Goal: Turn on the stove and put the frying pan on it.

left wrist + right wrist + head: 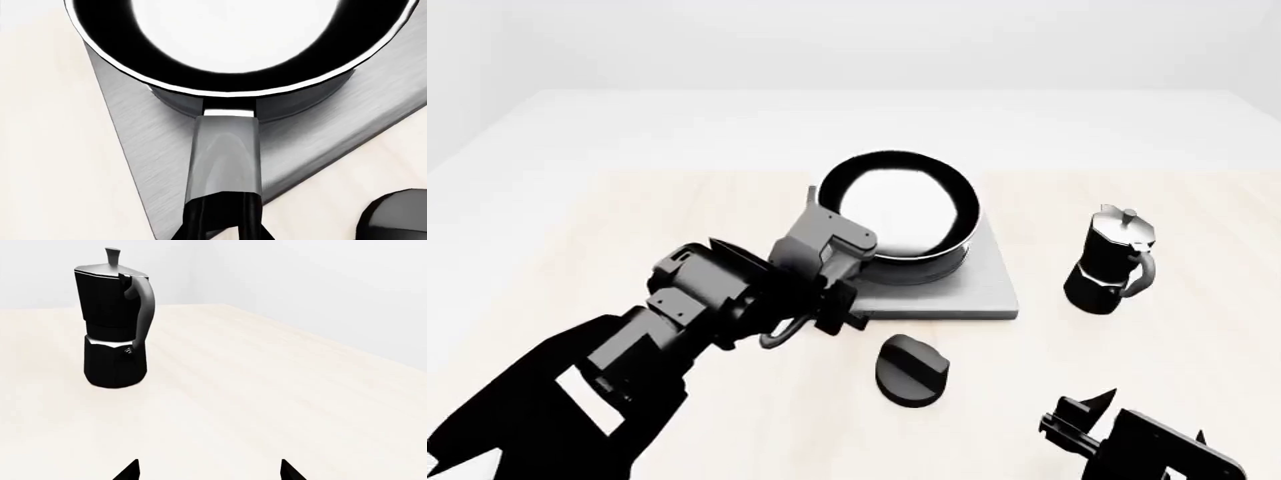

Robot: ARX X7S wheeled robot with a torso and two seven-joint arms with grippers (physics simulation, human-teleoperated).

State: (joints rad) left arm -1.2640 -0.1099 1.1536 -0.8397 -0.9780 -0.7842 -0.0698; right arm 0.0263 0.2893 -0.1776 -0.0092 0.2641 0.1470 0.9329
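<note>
The frying pan (pixel 897 208), black with a pale inside, sits on the grey stove plate (pixel 988 292) and covers the burner. In the left wrist view the pan (pixel 227 35) fills the far part and its long handle (pixel 224 155) runs back over the plate (pixel 147 145) into my fingers. My left gripper (pixel 223 222) is shut on the end of the handle; in the head view it (pixel 831 292) is at the plate's near left corner. The round black knob (pixel 910 370) lies in front of the plate. My right gripper (pixel 208 471) is open and empty; it shows low right in the head view (pixel 1078 420).
A black moka pot (pixel 1110 262) stands upright to the right of the stove, also in the right wrist view (pixel 115 320). The knob's edge shows in the left wrist view (pixel 395 216). The pale wooden table (pixel 627 220) reaches to a white back edge.
</note>
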